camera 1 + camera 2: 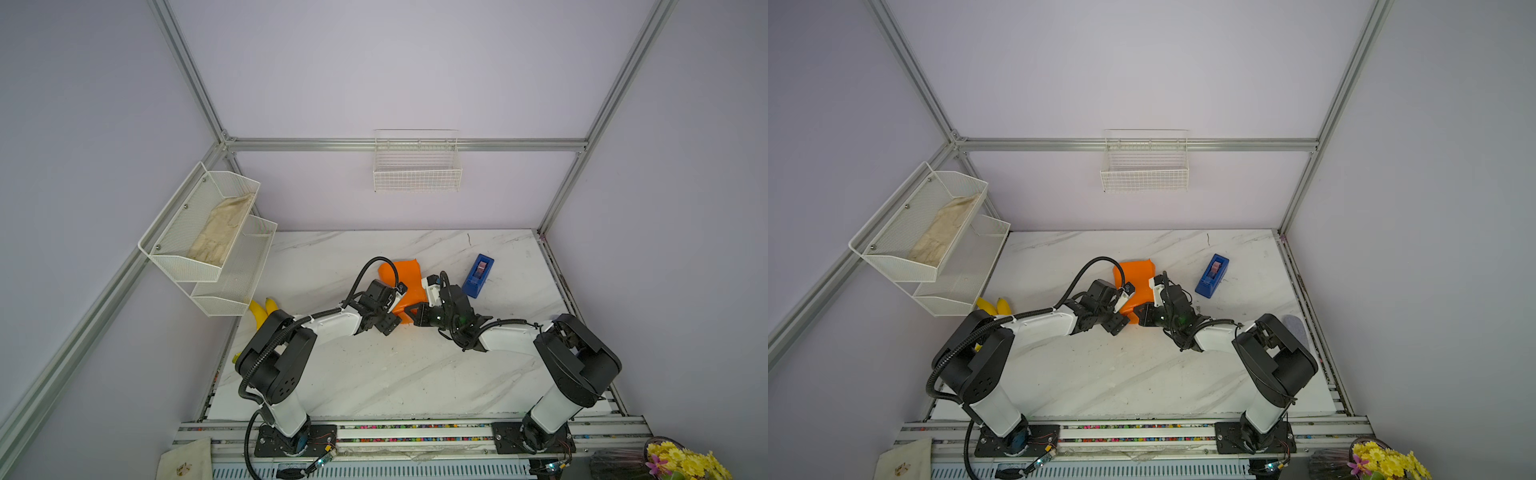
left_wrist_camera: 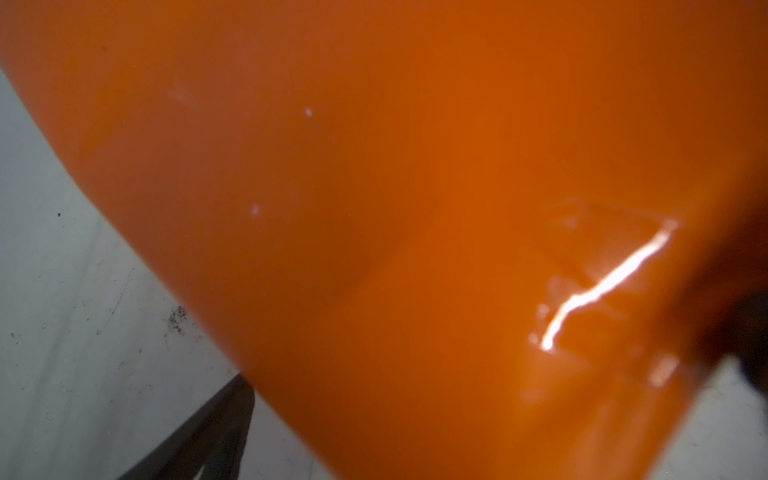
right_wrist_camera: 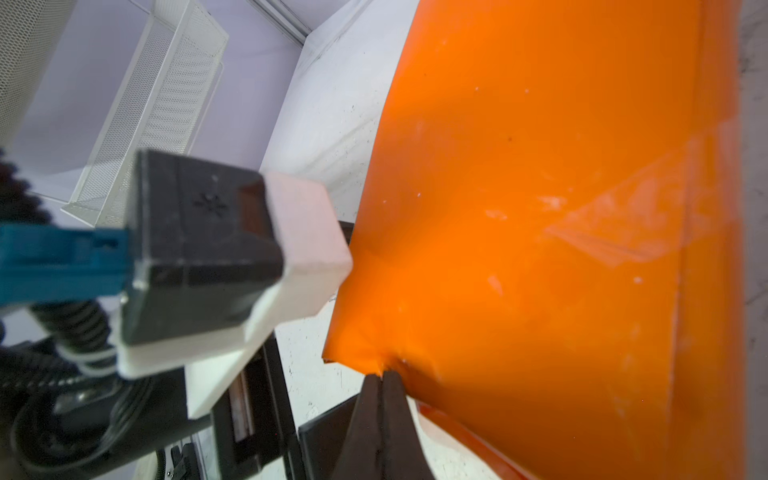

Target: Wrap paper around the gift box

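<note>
The orange paper (image 1: 405,274) (image 1: 1138,274) lies folded into a bundle at mid-table, between my two grippers. The gift box is hidden. My right gripper (image 3: 381,374) (image 1: 411,312) is shut on a pinched corner of the paper's near edge. My left gripper (image 2: 490,365) (image 1: 401,309) is open at the bundle's left side. The paper (image 2: 374,208) fills the space between its fingers; one finger (image 2: 216,432) shows beside the paper's edge. A patch of clear tape (image 3: 615,224) glints on the paper (image 3: 540,166).
A blue tape dispenser (image 1: 478,276) (image 1: 1212,276) stands just right of the right gripper. Bananas (image 1: 262,311) lie at the marble table's (image 1: 374,374) left edge under a white mesh rack (image 1: 208,237). A wire basket (image 1: 417,166) hangs on the back wall.
</note>
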